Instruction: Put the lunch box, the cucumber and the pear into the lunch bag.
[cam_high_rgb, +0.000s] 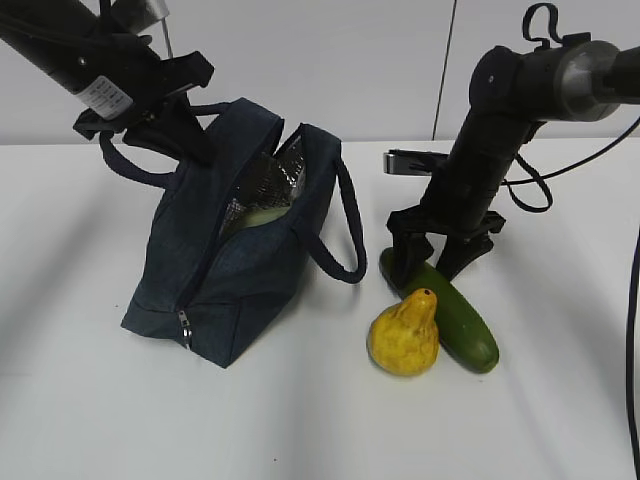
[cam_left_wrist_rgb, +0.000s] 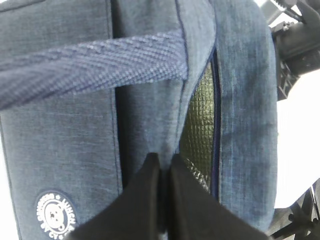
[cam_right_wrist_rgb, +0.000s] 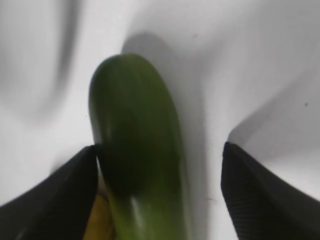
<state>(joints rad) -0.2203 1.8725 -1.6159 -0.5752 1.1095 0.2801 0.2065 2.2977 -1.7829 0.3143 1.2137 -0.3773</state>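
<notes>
The lunch bag (cam_high_rgb: 235, 240) stands on the white worktop (cam_high_rgb: 300, 420), leaning to one side, its top zipper undone so the silver lining shows. The left tool (cam_left_wrist_rgb: 162, 172) is clenched on the fabric edge beside the zipper, holding the mouth apart; in the left wrist view its two dark fingers (cam_left_wrist_rgb: 142, 192) sit pressed together on the cloth, with a handle (cam_left_wrist_rgb: 95, 62) running across above them. Deep in the opening I can make out a pale green shape, likely the lunch box (cam_high_rgb: 262, 213), already inside.

To the right of the bag, the cucumber (cam_high_rgb: 450, 312) lies flat on the worktop with the pear (cam_high_rgb: 405, 335) touching its near side. The right tool (cam_high_rgb: 437, 262) is down over the far end of the cucumber, released and spread wide: in the right wrist view the left finger (cam_right_wrist_rgb: 60, 195) looks to be touching the cucumber's skin while the other one (cam_right_wrist_rgb: 265, 195) stands well clear.

So the step in hand seems to be picking up the cucumber. The next move calls for closing on it squarely, since the grip sits off-centre now, then lifting without knocking the pear, and angling the cucumber lengthwise into the narrow, slanted opening.
</notes>
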